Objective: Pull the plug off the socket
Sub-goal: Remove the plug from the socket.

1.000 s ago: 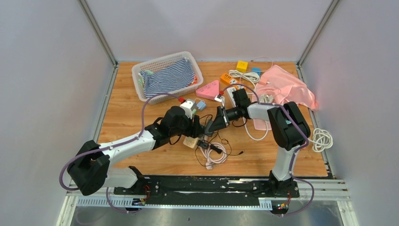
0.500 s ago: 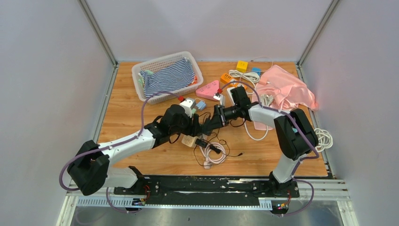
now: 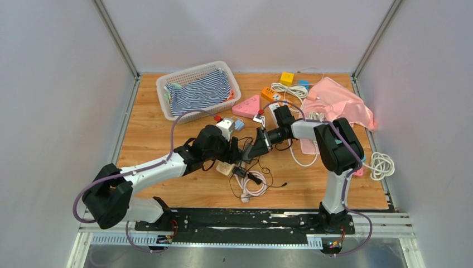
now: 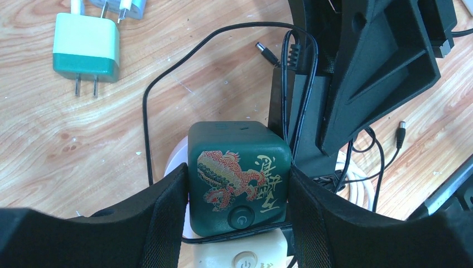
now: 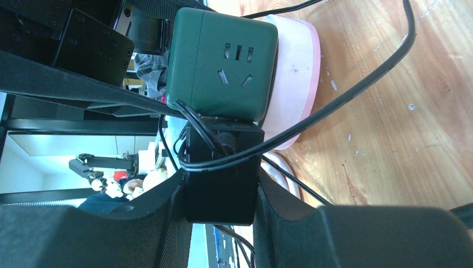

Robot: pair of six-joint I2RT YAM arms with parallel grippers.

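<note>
Left wrist: left gripper (image 4: 237,187) clamps green socket cube (image 4: 239,167) at mid-width, anchoring it (counter-force); right gripper (image 5: 218,192) pinched narrow on black plug (image 5: 223,173), seated in cube, for pull-off.

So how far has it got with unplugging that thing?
Done: both grips are made. The left tool clamps the green socket cube, and the right tool is closed on the black plug. In hand: the pull itself; the plug sits flush against the cube's side, so it looks not yet out. Left: drawing the two apart.
</note>
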